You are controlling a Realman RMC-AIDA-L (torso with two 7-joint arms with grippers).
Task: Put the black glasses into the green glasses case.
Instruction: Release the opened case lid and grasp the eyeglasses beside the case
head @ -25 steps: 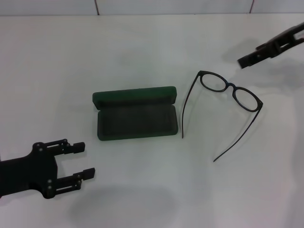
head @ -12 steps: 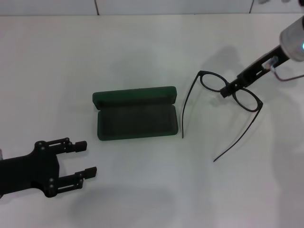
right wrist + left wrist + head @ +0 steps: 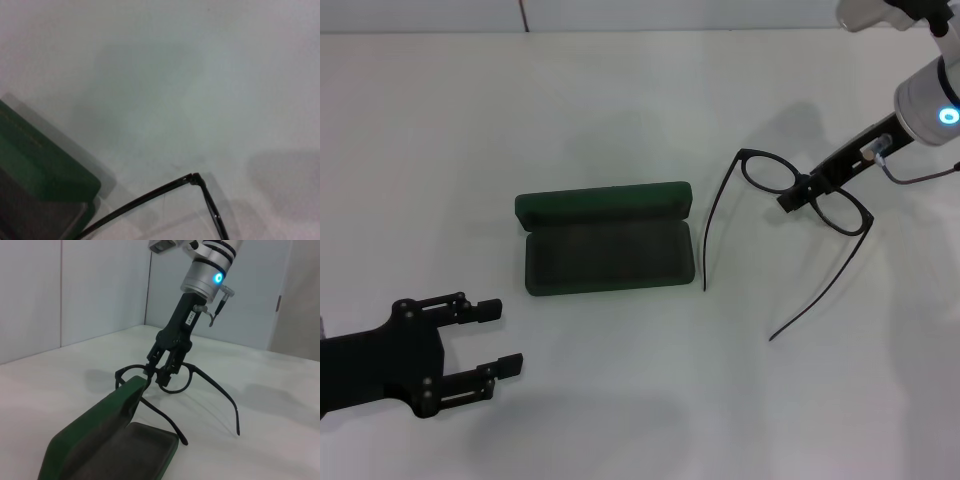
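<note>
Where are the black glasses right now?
In the head view, the black glasses lie unfolded on the white table, right of the open green glasses case, with the right gripper down at their bridge.

Black glasses (image 3: 807,187), dark green glasses case (image 3: 603,205) with grey lining, white table (image 3: 620,100), black left pincer (image 3: 500,338)

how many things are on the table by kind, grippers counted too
black glasses: 1
green glasses case, lid open: 1
grippers: 2, the left gripper near the table's front edge, the right gripper at the glasses' bridge
total: 4
</note>
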